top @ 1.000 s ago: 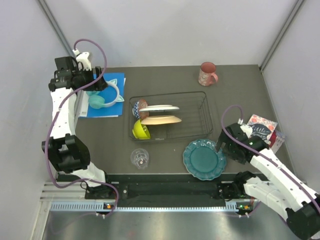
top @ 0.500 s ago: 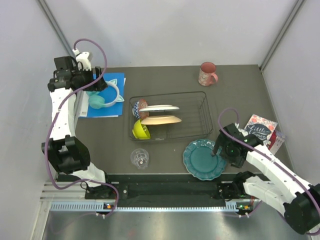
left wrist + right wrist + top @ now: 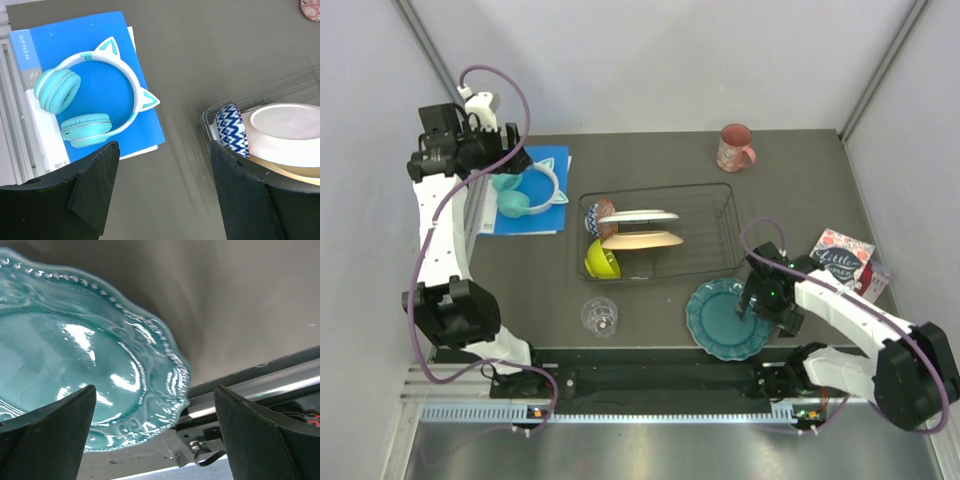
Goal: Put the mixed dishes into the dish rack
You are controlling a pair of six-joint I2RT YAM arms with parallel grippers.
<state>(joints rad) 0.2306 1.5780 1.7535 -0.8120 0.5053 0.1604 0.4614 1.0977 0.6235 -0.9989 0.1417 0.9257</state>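
A pair of teal cat-ear headphones (image 3: 514,204) lay on a blue folder (image 3: 545,216) near the far left corner of the dark tabletop (image 3: 650,160). White sheets (image 3: 31,145) showed under the folder's left side. A printed card (image 3: 840,258) sat askew at the right edge.

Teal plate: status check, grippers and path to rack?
Right gripper open over teal scalloped plate, no grip. Left gripper open above headphones. Plate flat beside dish rack; nothing between.

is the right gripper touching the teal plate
Cannot tell. In the right wrist view the open right gripper straddles the rim of the teal plate, but neither contact nor a gap shows; from above they overlap.
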